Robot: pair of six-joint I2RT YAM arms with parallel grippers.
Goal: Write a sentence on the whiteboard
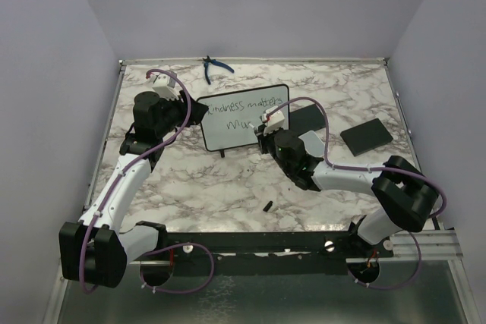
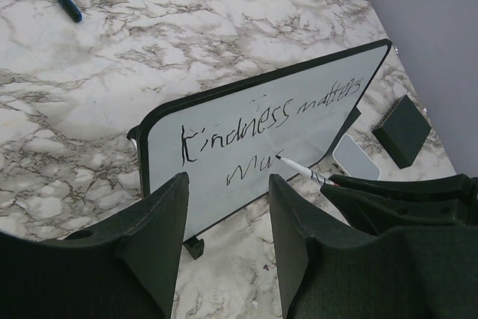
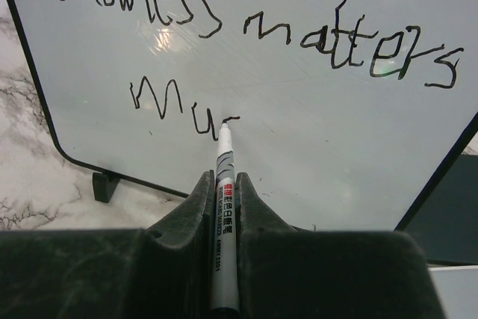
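Marker (image 3: pixel 224 214) tip touches whiteboard (image 3: pixel 336 155) (right claw (image 3: pixel 224 178) pinching it).

Whiteboard (image 1: pixel 228 133): 1.
Lines of writing (image 3: pixel 246 31): 2.
Marker (image 3: pixel 224 184): 1.
Pliers (image 1: pixel 215 68), blue-handled: 1.
Black pads: 2 – right pad (image 1: pixel 366 136), pad behind board (image 1: pixel 310 117).
Grey eraser (image 2: pixel 355 156): 1.
Small black piece (image 1: pixel 267 205): 1.
Robot arms: 2 – left arm (image 1: pixel 121 180), right arm (image 1: pixel 342 176).

Counter (image 1: pixel 228 187): white marble-pattern top, grey veining, thin metal trim (image 1: pixel 304 59) along the far edge. Back wall (image 1: pixel 250 5), left wall (image 1: pixel 45 111), right wall (image 1: pixel 448 73): plain pale lavender, enclosing three sides. Aluminium rail (image 1: pixel 425 244) at the near edge. Light even, soft.
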